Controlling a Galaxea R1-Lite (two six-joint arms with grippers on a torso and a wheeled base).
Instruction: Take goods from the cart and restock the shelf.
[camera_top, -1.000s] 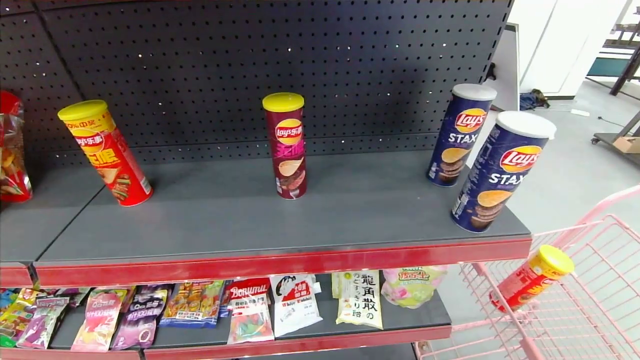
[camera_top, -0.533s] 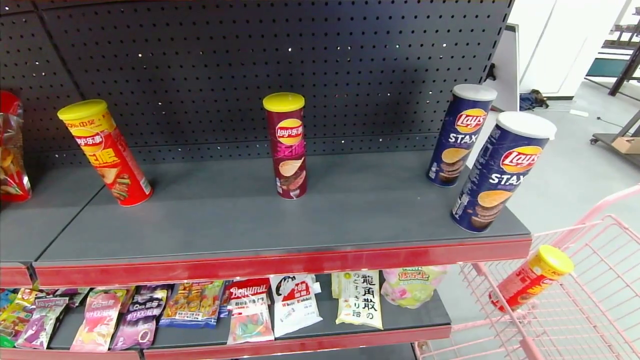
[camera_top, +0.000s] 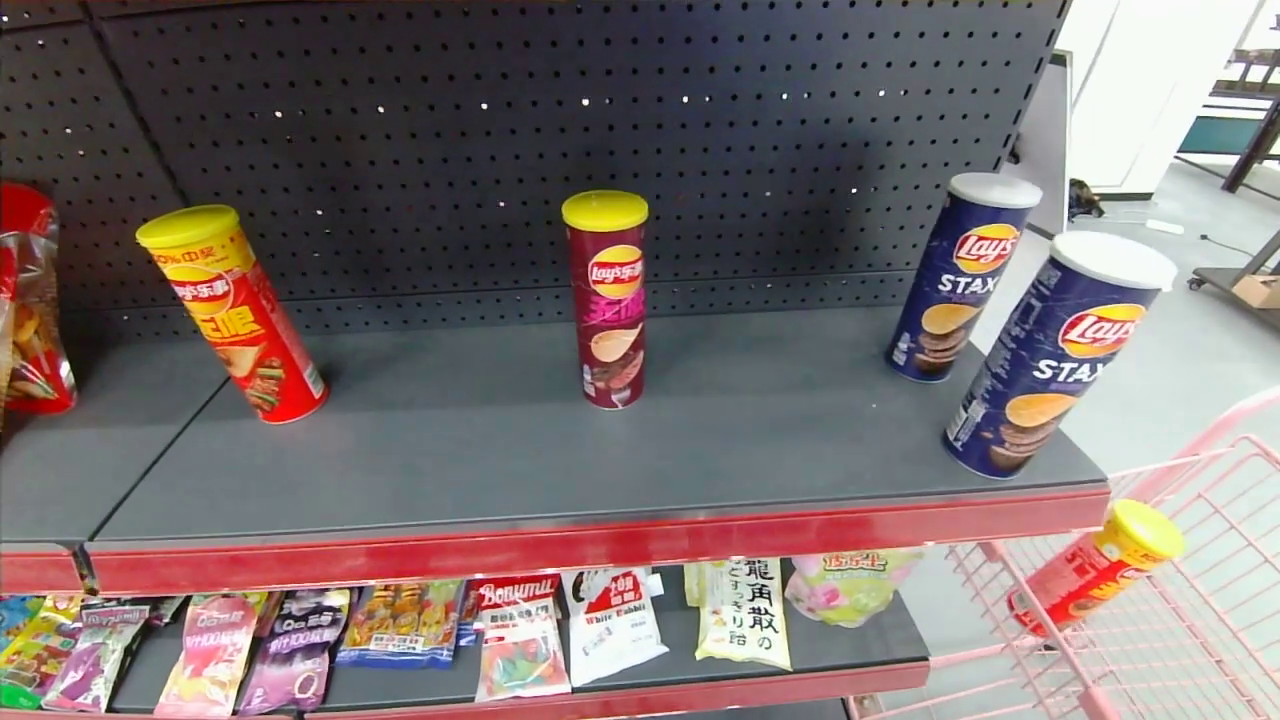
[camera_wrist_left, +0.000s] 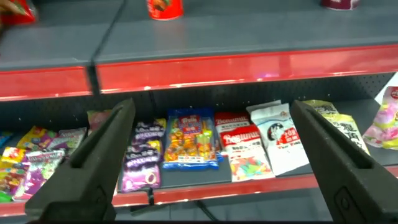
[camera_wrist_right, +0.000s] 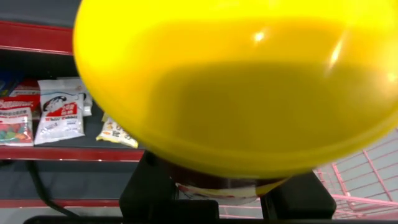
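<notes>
The right gripper (camera_wrist_right: 221, 196) clamps the maroon chip can (camera_top: 1095, 570) between its fingers, tilted over the pink cart (camera_top: 1200, 640). The left gripper (camera_wrist_left: 211, 155) gapes wide and empty before the snack bags (camera_wrist_left: 189, 140). Beyond, a maroon can (camera_top: 610, 300) stands on the upper shelf (camera_top: 600, 470).
</notes>
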